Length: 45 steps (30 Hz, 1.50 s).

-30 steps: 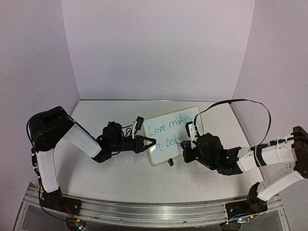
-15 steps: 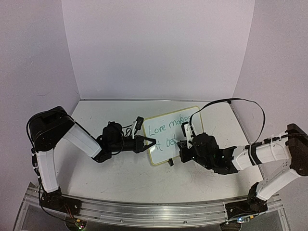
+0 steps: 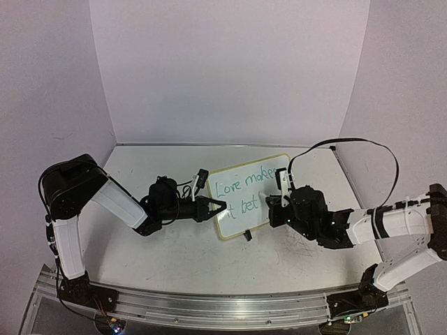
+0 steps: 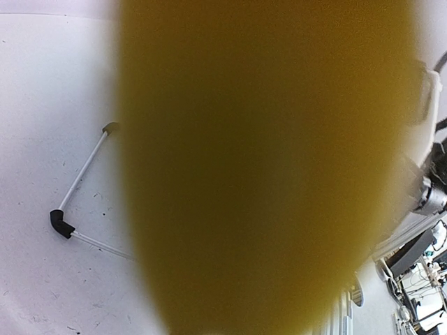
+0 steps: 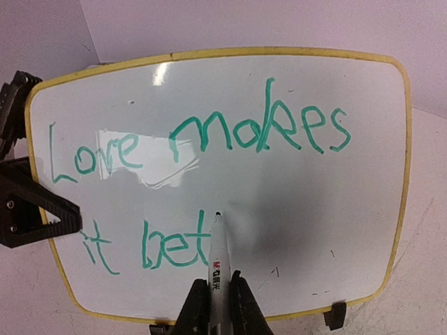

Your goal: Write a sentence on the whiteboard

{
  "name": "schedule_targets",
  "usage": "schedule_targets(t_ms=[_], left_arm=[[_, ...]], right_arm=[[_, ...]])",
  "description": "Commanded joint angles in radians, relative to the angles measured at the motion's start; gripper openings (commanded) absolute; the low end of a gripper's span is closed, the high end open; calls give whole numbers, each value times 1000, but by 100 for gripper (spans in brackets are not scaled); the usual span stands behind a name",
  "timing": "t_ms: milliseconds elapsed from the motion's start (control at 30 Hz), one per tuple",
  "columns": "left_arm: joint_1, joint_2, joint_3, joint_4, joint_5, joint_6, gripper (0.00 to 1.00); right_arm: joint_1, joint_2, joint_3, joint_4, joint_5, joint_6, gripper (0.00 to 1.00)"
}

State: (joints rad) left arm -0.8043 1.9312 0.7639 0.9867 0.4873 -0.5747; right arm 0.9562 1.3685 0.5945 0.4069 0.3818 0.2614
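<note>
White-shelled left arm (image 3: pixel 122 202) and right arm (image 3: pixel 391 222), black joints, black cable (image 3: pixel 363 142).

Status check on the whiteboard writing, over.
Left gripper shut on whiteboard edge. Right gripper shut on marker, tip just after "bet". Reads "Love makes it bet". Nothing in the way.

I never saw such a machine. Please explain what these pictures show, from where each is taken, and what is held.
These are two robot arms bolted at the near edge of a white table. The wide picture comes from a fixed camera above and behind them; the other two come from a camera on each wrist. The left end effector (the grasping part) is shut on the left edge of a whiteboard. The right end effector is shut on a marker, whose tip is at the board just after the green words "Love makes it bet". A blurred yellowish shape, which I cannot identify, fills most of the left wrist picture.
</note>
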Motion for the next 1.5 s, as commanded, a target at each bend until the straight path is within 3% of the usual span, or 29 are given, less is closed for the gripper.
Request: schedule_targets(t_ms=[0, 700, 1467], left_arm=[[19, -3, -6, -93, -48, -33, 0], [19, -5, -10, -94, -52, -25, 0], [19, -7, -7, -97, -52, -19, 0]], right_arm=[[-46, 0, 21, 46, -57, -36, 0], [-47, 83, 56, 15, -43, -16, 0], [-14, 57, -36, -38, -39, 88, 0]])
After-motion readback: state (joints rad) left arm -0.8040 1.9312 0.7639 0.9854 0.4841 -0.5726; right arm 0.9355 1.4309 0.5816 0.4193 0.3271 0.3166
